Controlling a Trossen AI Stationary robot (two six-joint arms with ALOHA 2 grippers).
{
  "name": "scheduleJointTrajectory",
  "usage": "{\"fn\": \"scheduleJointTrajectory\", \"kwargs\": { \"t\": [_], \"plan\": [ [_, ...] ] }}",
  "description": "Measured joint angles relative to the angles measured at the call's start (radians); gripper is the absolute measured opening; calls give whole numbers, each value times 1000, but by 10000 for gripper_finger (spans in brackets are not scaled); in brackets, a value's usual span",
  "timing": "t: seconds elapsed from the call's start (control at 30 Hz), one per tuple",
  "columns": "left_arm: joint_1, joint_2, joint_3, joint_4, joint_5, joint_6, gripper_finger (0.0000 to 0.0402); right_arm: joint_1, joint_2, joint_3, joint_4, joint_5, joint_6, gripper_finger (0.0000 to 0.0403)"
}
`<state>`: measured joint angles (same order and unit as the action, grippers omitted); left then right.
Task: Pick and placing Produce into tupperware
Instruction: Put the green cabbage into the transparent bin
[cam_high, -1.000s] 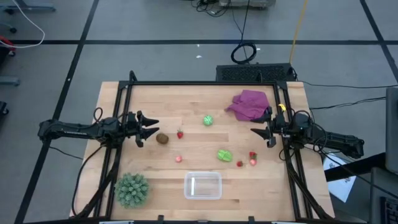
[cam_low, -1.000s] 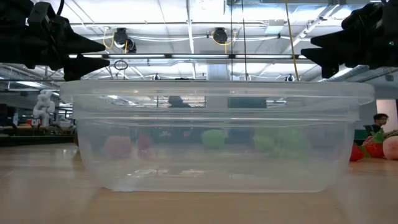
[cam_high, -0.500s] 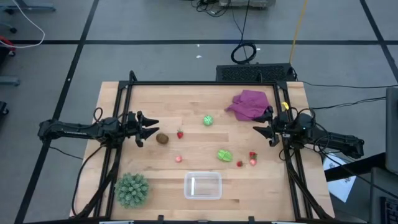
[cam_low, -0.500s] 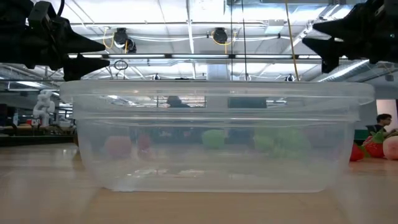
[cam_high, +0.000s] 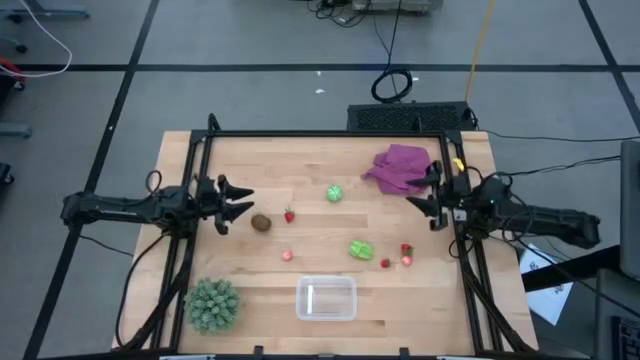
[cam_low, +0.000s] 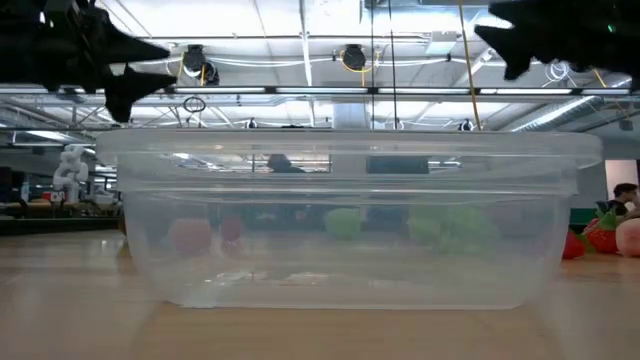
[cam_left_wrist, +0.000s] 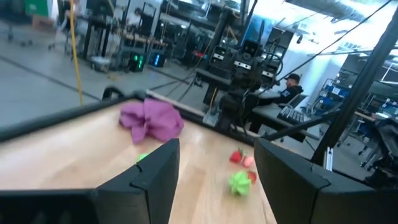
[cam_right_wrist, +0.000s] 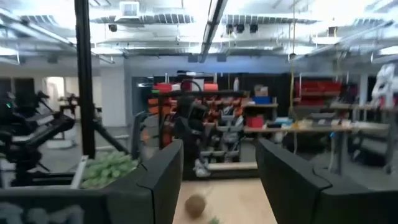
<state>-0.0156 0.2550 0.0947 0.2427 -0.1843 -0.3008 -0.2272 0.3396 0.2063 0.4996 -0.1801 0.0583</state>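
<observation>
Since a second ago my right gripper (cam_high: 424, 201) has drifted up the table edge toward the purple cloth (cam_high: 403, 166) and lifted: in the low view it now sits higher against the ceiling lights. My left gripper (cam_high: 238, 203) has shifted only a little and has risen too. Nothing on the table has moved, so I read this as both arms leaving their rest pose and the first pick not yet begun.

Both grippers are part open and hold nothing. In the left wrist view the two fingers (cam_left_wrist: 155, 180) stand apart with a green piece and strawberries seen between them; the right wrist view shows the same gap. Neither touches any piece.

The tupperware (cam_high: 326, 298) sits near the front edge, mid-table, with nothing in it, just right of the spiky plant (cam_high: 211, 304). All produce is still out on the wood. The kiwi (cam_high: 261, 223) lies just beside my left gripper, with a strawberry (cam_high: 289, 214) next to it. A round green piece (cam_high: 335, 193) is mid-table, and another green piece (cam_high: 361, 249) lies nearer the tupperware. One red bit (cam_high: 287, 255) sits alone, and three more (cam_high: 405, 254) cluster below my right gripper.

I judge the kiwi the nearest target for the left arm and the red cluster for the right.
</observation>
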Motion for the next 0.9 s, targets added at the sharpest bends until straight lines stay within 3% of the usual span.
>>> {"fn": "scheduleJointTrajectory", "kwargs": {
  "t": [0.1,0.2,0.33,0.47,0.67,0.9],
  "plan": [
    [0,0,99,-108,0,66,212,0,217,146,-12,-4,-62,194],
    [0,0,221,-323,-3,93,212,14,460,333,-82,-4,-106,194],
    [0,0,363,-596,-17,62,212,44,780,600,-335,6,-209,194],
    [0,0,444,-803,-26,-1,212,67,1008,808,-548,107,-301,194],
    [0,0,467,-991,-27,-82,212,77,1185,955,-770,210,-236,194],
    [0,0,467,-1069,-53,-104,212,71,1230,1080,-909,310,-167,204]
  ]
}}
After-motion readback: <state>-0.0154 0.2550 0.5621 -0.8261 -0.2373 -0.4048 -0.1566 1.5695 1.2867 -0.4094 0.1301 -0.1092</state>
